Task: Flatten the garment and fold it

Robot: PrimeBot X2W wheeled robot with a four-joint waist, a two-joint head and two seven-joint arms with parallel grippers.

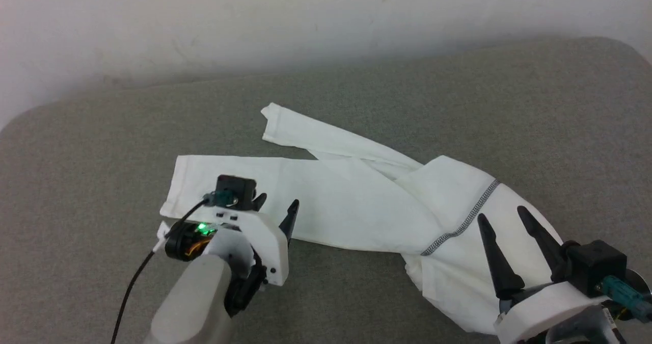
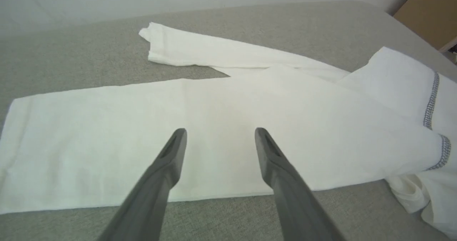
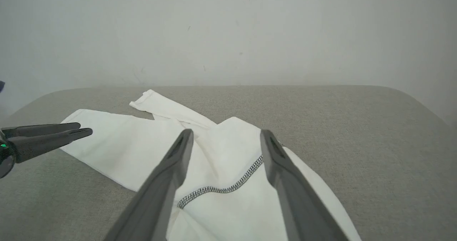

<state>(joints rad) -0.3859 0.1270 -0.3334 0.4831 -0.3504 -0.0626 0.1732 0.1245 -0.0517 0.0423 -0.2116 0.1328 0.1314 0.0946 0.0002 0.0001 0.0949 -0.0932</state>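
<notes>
Two long sleeves of the garment (image 1: pixel 356 206) stretch leftward across the grey cushion (image 1: pixel 102 130). The near sleeve (image 1: pixel 305 196) lies broad and flat. The far sleeve (image 1: pixel 316 135) is narrower and seems to tuck under it where both meet the body (image 1: pixel 458 272). That body sits bunched at my right, rumpled, with a grey zigzag seam (image 1: pixel 461 224) curving across it and loose folds spilling toward the near edge.

My left gripper (image 1: pixel 277 202) hangs over the near sleeve toward its cuff end, by the hem closest to me. Its fingers are spread apart with nothing between them. From its wrist view the tips stand above flat cloth; I cannot tell whether they touch it. My right gripper (image 1: pixel 501 215) is poised over the heaped body, just short of the seam, its fingers also wide and empty.

As I read it, one pincer is stationed at each end of the cloth so the two can work outward from each other. The left is placed to pin or drag the sleeve, the right to take up the bunched body and pull it square. By my judgement the flattening is partly done on the left and barely begun on the right, and no fold has been made yet. Thin, stretchy fabric like this will likely drag its neighbour along, so the crossed sleeves need watching. A pale wall (image 1: pixel 204 18) closes the scene behind the cushion.
</notes>
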